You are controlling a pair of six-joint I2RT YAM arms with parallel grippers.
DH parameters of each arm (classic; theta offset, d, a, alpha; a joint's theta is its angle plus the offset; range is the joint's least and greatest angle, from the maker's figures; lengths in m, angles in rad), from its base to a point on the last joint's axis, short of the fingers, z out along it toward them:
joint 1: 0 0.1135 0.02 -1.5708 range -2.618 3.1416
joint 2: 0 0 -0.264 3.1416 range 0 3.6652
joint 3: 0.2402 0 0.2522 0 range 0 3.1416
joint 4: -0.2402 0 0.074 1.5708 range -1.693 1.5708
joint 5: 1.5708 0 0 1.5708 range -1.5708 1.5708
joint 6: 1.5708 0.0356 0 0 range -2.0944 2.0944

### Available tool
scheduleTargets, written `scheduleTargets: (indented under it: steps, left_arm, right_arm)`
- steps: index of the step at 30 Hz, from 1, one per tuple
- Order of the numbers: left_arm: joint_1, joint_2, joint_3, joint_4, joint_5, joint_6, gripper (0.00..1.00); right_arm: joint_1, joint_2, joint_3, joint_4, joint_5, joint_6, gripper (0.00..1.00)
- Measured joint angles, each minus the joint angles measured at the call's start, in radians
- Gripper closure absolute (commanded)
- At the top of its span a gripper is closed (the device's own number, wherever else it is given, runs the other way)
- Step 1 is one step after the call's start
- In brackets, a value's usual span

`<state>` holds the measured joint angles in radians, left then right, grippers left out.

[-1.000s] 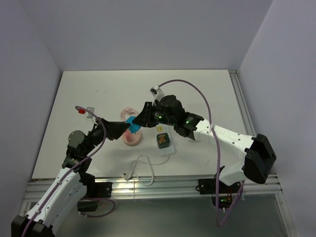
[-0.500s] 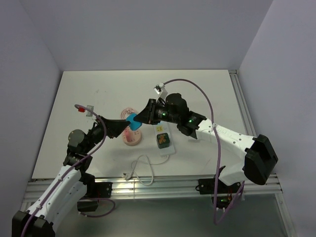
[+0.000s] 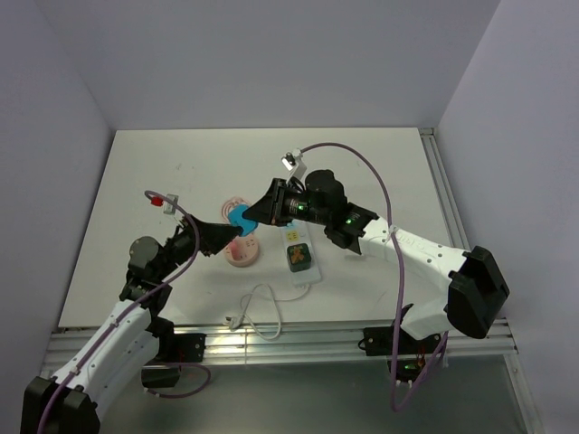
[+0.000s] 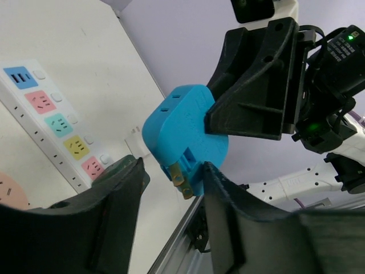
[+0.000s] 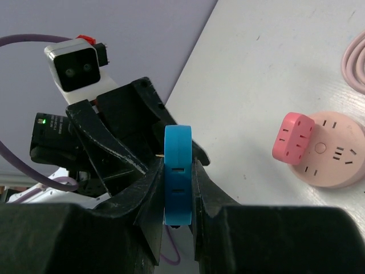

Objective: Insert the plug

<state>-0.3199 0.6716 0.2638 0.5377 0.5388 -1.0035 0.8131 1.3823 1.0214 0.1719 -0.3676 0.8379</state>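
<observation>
Above the desk (image 3: 181, 172), between both arms: one blue plug (image 4: 182, 128), held off every surface. Right gripper (image 5: 177, 188) clamps its flat faces, which leaves the prongs free. Left gripper (image 4: 173, 168) straddles that pronged end, jaws apart, not yet clamped; I judge this a handover or regrip. Receptacles:
- Strip (image 4: 51, 123): five coloured sockets seen from the left wrist, all vacant; in the top view a dark adapter (image 3: 298, 258) sits on it.
- Round socket (image 5: 328, 157): holds one pink adapter (image 5: 291, 140).

Round pink socket (image 5: 333, 165), pink adapter (image 5: 292, 137) on it, pink cable (image 5: 348, 64) beside
</observation>
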Motion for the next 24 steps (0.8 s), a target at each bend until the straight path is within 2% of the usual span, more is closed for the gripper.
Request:
scheduleTargets:
  steps: [2, 5, 6, 8, 9, 19, 21, 23, 24]
  left_arm:
    - [0.000, -0.002, 0.000, 0.009, 0.006, -0.004, 0.57]
    - [0.000, -0.014, 0.000, 0.016, 0.007, -0.005, 0.71]
    - [0.000, -0.021, 0.000, 0.015, 0.006, -0.006, 0.81]
    - [0.001, -0.035, 0.000, 0.014, -0.002, -0.015, 0.90]
    - [0.002, -0.042, 0.000, 0.010, -0.010, -0.016, 1.00]
    - [0.003, -0.135, -0.013, 0.005, -0.019, -0.003, 0.99]
    - [0.003, -0.140, -0.013, 0.010, -0.015, -0.003, 0.94]
    - [0.003, -0.140, -0.013, 0.018, -0.012, -0.002, 0.82]
    - [0.003, -0.140, -0.013, 0.023, -0.012, -0.003, 0.68]
  right_arm:
    - [0.000, 0.000, 0.000, 0.000, 0.000, 0.002, 1.00]
    - [-0.003, 0.000, -0.003, 0.004, -0.002, 0.005, 1.00]
    - [-0.005, 0.000, -0.003, 0.010, -0.004, 0.006, 1.00]
    - [-0.012, -0.001, -0.009, 0.036, -0.017, 0.005, 1.00]
    - [-0.015, -0.002, -0.014, 0.050, -0.025, 0.005, 1.00]
    - [-0.045, -0.011, -0.053, 0.168, -0.118, 0.091, 1.00]
    - [-0.049, -0.011, -0.063, 0.196, -0.137, 0.111, 1.00]
    - [-0.054, -0.011, -0.069, 0.217, -0.150, 0.127, 1.00]
    - [-0.057, -0.011, -0.075, 0.231, -0.158, 0.136, 1.00]
